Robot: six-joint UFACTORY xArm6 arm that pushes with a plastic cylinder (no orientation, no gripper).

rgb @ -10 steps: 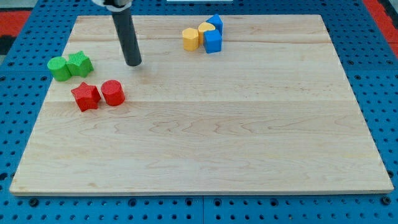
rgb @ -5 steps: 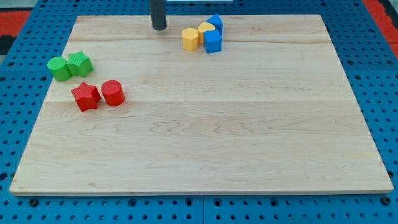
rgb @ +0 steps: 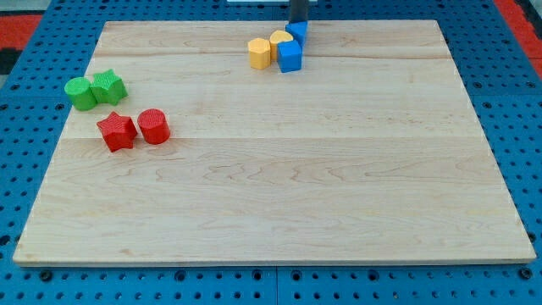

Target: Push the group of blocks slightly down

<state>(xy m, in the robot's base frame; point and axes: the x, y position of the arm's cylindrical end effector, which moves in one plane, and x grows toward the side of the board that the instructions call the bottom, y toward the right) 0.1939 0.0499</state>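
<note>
A tight group of blocks sits near the view's top centre of the wooden board (rgb: 279, 195): a yellow hexagonal block (rgb: 259, 52), a yellow heart-like block (rgb: 280, 41), a blue cube (rgb: 290, 57) and a second blue block (rgb: 297, 32) behind them. My tip (rgb: 298, 23) is at the very top of the view, right behind the second blue block and touching or nearly touching its top edge. Only a short stub of the rod shows.
At the view's left lie a green round block (rgb: 81, 93) touching a green star block (rgb: 108, 86), and below them a red star block (rgb: 117, 130) beside a red cylinder (rgb: 154, 125). Blue pegboard surrounds the board.
My tip has moved from the board's left, up and to the right along the top edge, and now stands behind the blue and yellow group. No block has moved.
</note>
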